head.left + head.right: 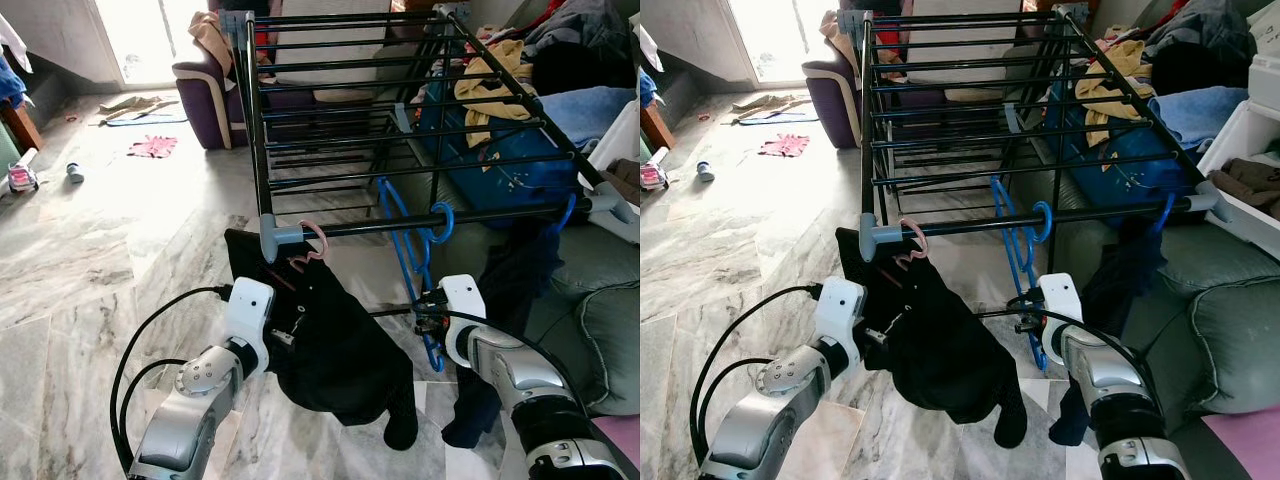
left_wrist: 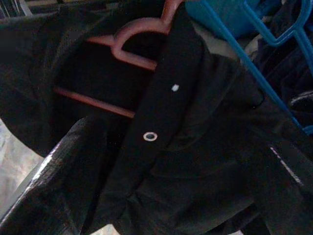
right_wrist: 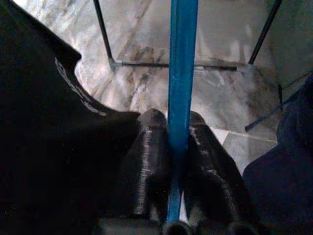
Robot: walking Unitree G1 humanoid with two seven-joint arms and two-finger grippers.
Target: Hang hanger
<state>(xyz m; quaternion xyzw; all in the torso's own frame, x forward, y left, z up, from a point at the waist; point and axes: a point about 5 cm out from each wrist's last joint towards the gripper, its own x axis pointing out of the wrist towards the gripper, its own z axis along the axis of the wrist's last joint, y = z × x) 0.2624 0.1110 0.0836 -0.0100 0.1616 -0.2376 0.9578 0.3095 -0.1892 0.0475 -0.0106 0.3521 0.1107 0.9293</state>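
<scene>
Already the blue hanger (image 1: 405, 240) hooks the rack's near rail (image 1: 480, 214); right gripper (image 3: 178, 161) jaws clamp its bar, so tugging could unhook it; left gripper (image 1: 272, 335) jaws: cannot tell.

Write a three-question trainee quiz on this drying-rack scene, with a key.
1. True or false: the right gripper has its fingers shut on the blue plastic hanger.
2. Which hanger carries the black garment? A) the pink plastic hanger B) a yellow wire one C) a white wooden one
3. Fill in: both hanger hooks sit over the black metal drying rack's ____ rail, nearest the robot.

Key: 1 true. 2 A. 3 front. The left gripper is against the black garment; whether it grips cannot be told.
</scene>
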